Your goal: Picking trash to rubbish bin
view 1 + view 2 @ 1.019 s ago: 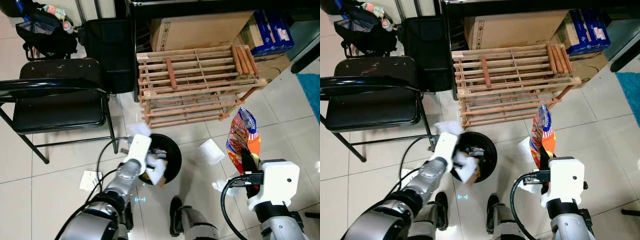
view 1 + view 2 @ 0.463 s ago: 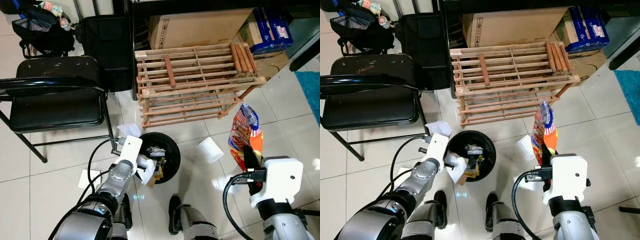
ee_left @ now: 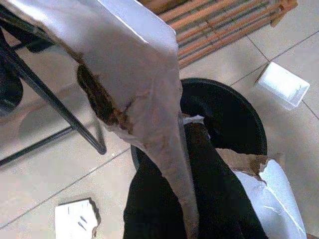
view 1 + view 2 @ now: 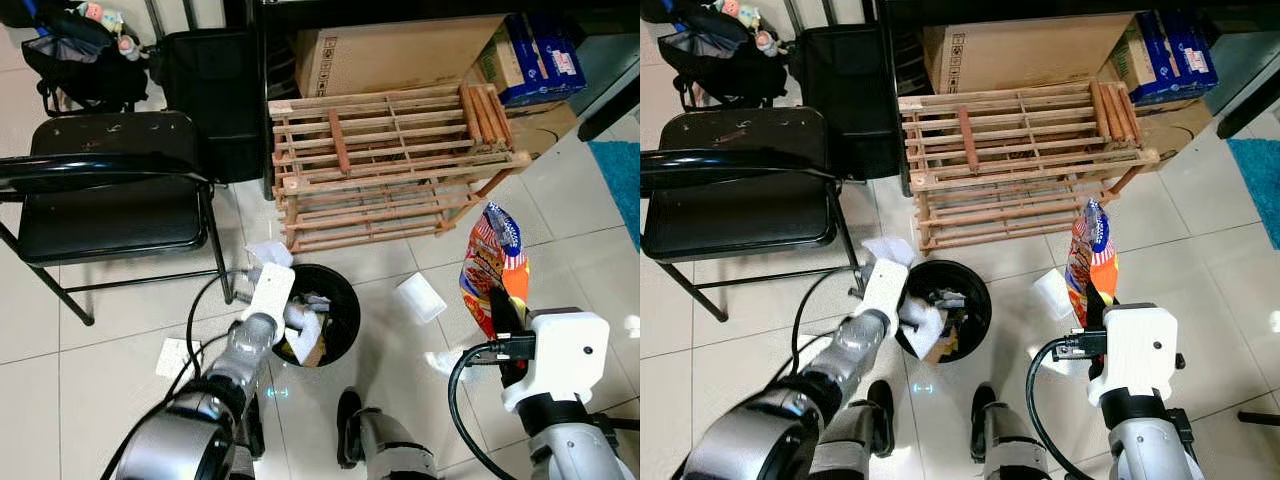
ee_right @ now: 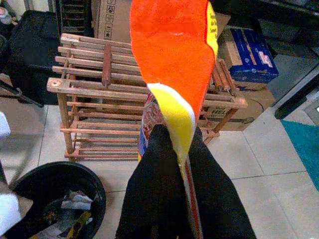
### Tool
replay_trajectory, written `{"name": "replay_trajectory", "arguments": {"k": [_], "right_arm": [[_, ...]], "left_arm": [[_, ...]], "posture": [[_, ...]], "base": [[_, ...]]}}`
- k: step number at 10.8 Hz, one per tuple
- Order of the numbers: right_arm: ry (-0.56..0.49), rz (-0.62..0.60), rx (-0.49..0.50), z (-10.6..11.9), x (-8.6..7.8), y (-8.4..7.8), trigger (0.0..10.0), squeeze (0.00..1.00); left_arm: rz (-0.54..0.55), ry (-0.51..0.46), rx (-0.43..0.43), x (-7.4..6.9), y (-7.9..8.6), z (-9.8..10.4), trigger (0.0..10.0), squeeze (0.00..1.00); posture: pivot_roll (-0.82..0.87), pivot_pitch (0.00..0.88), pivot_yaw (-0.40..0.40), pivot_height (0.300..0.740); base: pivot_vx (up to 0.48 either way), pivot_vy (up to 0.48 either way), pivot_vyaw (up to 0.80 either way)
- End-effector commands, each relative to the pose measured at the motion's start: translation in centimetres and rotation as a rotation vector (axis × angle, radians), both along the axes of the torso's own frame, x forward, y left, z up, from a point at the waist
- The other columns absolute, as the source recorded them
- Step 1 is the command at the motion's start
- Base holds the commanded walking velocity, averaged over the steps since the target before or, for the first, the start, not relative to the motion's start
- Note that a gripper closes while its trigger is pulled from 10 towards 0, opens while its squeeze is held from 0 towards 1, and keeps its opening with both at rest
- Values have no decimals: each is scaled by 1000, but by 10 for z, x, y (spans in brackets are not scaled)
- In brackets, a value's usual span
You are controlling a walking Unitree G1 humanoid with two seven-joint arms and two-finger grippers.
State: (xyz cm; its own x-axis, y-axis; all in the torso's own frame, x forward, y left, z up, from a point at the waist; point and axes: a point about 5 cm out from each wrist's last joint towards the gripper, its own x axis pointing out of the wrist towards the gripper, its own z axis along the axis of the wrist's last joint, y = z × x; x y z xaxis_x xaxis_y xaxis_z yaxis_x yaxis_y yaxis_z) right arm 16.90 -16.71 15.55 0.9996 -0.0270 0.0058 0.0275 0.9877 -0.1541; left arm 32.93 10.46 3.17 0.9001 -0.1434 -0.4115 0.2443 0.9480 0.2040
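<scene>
Silver two-armed humanoid with white wrist housings and black fingers

The left arm [image 4: 215, 400] is a rounded silver-grey tube ending in a slim white wrist block [image 4: 271, 292], with thin black cables looping beside it. The right arm [image 4: 565, 455] is silver too, with a dark band under a bulkier white boxy wrist housing [image 4: 560, 355]; a thick black cable [image 4: 458, 395] curves from a plug on its side. Each gripper's long fingers [image 5: 164, 199] are matte black. Below, grey legs end in black feet [image 4: 350, 430].

Tiled floor [image 4: 90, 370] carries black bin [image 4: 345, 300], white packet [image 4: 421, 297], paper scrap [image 4: 180, 357].
</scene>
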Motion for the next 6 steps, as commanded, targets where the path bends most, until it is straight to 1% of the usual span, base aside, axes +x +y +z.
{"name": "replay_trajectory", "arguments": {"k": [1,3,6], "right_arm": [[10,-15,-19,1,-5,-4,10000,0],[13,-16,-17,1,-5,-4,10000,0],[44,-6,-9,-2,-12,-1,10000,0]], "left_arm": [[7,41,11,-7,-1,-9,10000,0],[19,39,19,-6,2,-9,10000,0],[26,69,27,-16,7,-20,10000,0]], "posture": [[-188,368,-113,740],[-189,368,-111,740],[-205,398,-136,740]], "base": [[0,0,0],[0,0,0],[0,0,0]]}}
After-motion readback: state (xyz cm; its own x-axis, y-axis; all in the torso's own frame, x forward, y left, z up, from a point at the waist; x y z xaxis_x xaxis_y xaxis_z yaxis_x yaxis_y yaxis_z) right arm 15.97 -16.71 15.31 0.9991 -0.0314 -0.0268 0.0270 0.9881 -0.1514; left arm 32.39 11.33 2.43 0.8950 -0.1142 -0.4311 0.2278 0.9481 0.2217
